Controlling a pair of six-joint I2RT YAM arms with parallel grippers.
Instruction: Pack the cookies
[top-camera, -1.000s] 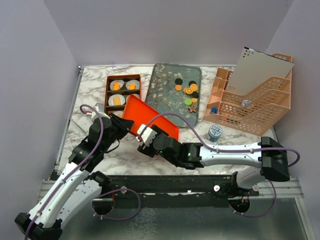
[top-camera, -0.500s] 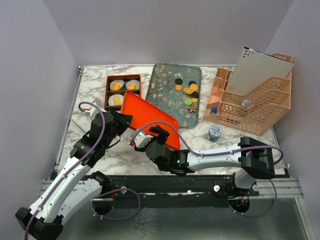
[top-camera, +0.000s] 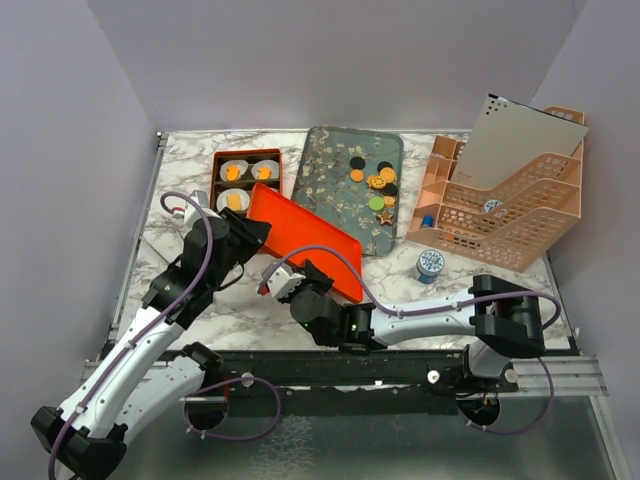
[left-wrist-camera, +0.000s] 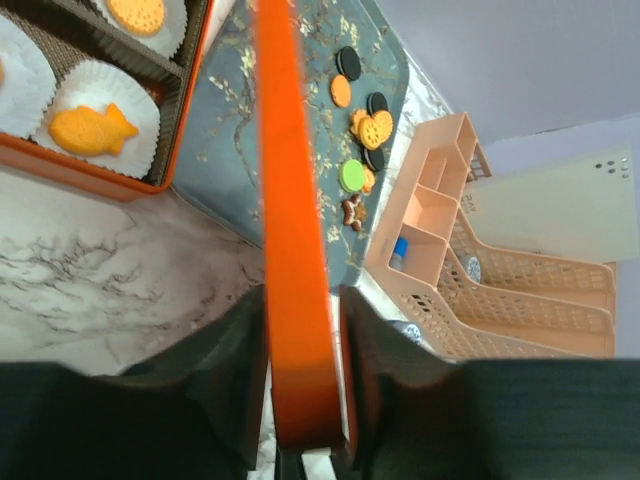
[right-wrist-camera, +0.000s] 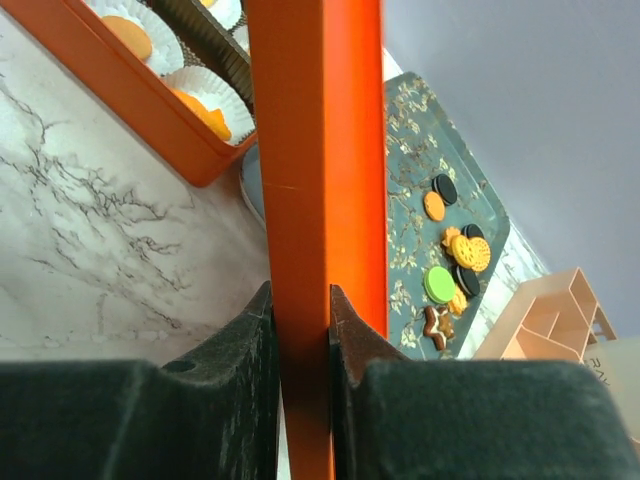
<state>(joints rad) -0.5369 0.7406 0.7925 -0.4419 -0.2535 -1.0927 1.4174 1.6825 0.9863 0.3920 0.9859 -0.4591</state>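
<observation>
Loose cookies (top-camera: 375, 185) lie on the dark floral tray (top-camera: 330, 175), also seen in the left wrist view (left-wrist-camera: 362, 130) and the right wrist view (right-wrist-camera: 455, 250). More cookies (left-wrist-camera: 92, 130) sit in white liners inside the orange box (top-camera: 214, 185). An orange lid (top-camera: 300, 235) is tilted up on edge beside the box. My right gripper (top-camera: 290, 278) (right-wrist-camera: 300, 300) is shut on its near edge. My left gripper (top-camera: 250, 235) (left-wrist-camera: 300, 310) straddles the lid's left end, open, with a thin gap at one finger.
A peach mesh organiser (top-camera: 500, 215) holding a grey punched board (top-camera: 525, 140) stands at the right. A small round blue-and-white tin (top-camera: 430, 264) sits in front of it. The tray lies close behind the lid.
My right gripper turned at the lid's near edge and closed on it. My left jaws widened slightly round the lid. The lid shifted a little.
</observation>
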